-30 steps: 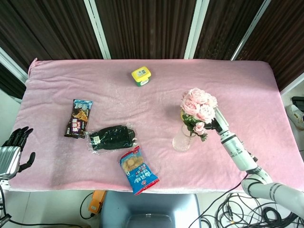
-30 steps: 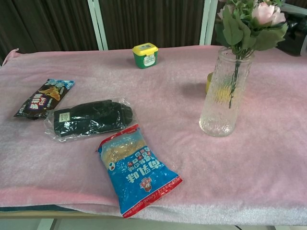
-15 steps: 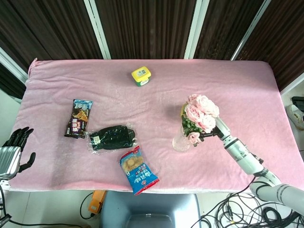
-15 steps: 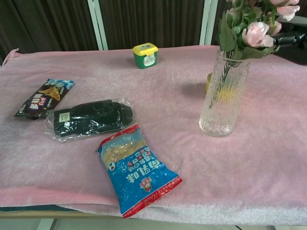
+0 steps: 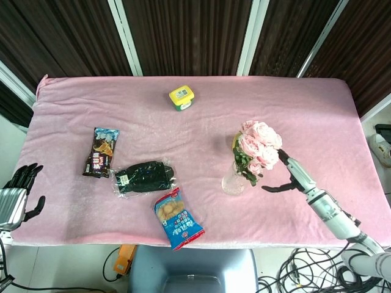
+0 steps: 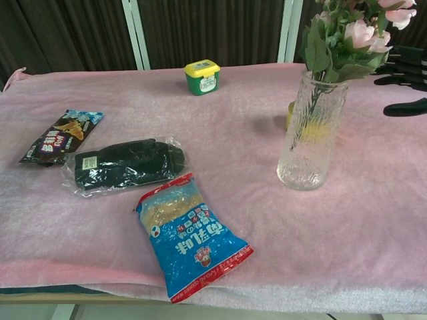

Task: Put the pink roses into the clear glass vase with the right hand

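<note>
A robot test room, not a home. Loose cables (image 5: 293, 271) trail on the floor below the table (image 5: 317, 104), which is draped in pink cloth. Dark slatted panels (image 5: 183, 36) stand behind it.

Right hand (image 5: 292, 177): black fingers, silver-white back; forearm of white and grey segments. Left hand (image 5: 17, 194): black fingers, silver-grey ribbed back.

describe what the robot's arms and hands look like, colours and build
The right hand has slim black fingers on a pale silver-grey body, joined to a segmented white-and-grey right arm of rounded cylindrical links. The left hand is likewise a silver-grey palm block with black fingers. No markings are legible.
</note>
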### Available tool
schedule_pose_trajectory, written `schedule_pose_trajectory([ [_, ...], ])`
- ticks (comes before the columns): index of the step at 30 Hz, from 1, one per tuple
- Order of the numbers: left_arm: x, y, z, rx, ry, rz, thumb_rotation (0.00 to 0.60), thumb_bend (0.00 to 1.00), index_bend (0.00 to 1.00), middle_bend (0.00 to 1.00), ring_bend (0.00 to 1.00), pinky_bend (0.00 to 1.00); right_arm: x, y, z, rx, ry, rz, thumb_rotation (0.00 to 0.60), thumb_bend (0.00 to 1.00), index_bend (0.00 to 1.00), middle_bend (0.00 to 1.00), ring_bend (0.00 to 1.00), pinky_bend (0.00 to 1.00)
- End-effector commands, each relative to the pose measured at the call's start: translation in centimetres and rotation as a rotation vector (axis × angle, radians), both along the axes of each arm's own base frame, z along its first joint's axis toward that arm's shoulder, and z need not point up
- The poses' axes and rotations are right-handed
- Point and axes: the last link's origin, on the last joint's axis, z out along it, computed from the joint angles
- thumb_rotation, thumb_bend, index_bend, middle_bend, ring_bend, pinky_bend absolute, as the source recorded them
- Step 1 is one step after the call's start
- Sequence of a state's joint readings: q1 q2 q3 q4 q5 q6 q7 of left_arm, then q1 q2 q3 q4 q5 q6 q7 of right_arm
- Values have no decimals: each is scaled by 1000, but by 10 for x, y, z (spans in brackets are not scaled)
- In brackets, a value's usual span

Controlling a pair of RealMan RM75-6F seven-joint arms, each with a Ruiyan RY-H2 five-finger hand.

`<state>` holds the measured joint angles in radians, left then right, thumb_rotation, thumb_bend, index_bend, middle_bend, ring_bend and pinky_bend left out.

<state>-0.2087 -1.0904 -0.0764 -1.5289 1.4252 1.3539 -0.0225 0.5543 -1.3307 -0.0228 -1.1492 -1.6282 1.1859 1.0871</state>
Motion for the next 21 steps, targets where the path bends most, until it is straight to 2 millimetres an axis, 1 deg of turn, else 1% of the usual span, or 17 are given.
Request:
schedule_pose_trajectory([
  [1, 0, 0, 0, -2, 3, 0, 600, 434, 113, 79, 67, 327, -21, 28, 15, -93, 147, 23, 600, 101, 0, 0, 0, 40],
  [2, 0, 0, 0, -2, 3, -1, 600, 433, 113, 81, 69, 327, -24, 34, 18, -139, 208, 54, 600, 101, 0, 0, 0, 45],
  [3, 0, 0, -1, -1, 6, -1, 600, 433, 113, 82, 70, 327, -30, 43, 23, -206, 308, 88, 600, 101, 0, 0, 0, 56],
  [6, 1, 0, -1, 1, 9, -2, 600, 432, 113, 84, 71, 328, -44, 61, 32, -389, 571, 102, 600, 101, 0, 0, 0, 75],
  [8, 1, 0, -2, 1, 13, -4, 600, 431, 113, 84, 71, 327, -53, 75, 37, -508, 757, 46, 600, 101, 0, 0, 0, 75],
  [10, 1, 0, -3, 2, 19, -7, 600, 432, 113, 83, 71, 327, -57, 85, 38, -539, 849, -39, 600, 98, 0, 0, 0, 75],
  [12, 2, 0, -4, 2, 22, -9, 600, 432, 113, 83, 71, 327, -58, 92, 37, -497, 854, -106, 600, 93, 0, 0, 0, 76],
  [13, 2, 0, -5, 1, 24, -10, 600, 432, 113, 83, 71, 327, -57, 95, 37, -448, 848, -132, 600, 88, 0, 0, 0, 81],
  [15, 2, 1, -6, 0, 28, -11, 600, 432, 113, 83, 70, 327, -54, 97, 37, -402, 837, -154, 600, 83, 0, 0, 0, 97],
  [18, 2, 1, -7, -2, 33, -10, 600, 431, 113, 83, 71, 327, -50, 100, 37, -389, 828, -154, 600, 83, 0, 0, 0, 108],
  [21, 2, 1, -8, -2, 35, -10, 600, 430, 113, 83, 70, 327, -44, 104, 37, -413, 795, -159, 600, 84, 0, 0, 0, 114],
])
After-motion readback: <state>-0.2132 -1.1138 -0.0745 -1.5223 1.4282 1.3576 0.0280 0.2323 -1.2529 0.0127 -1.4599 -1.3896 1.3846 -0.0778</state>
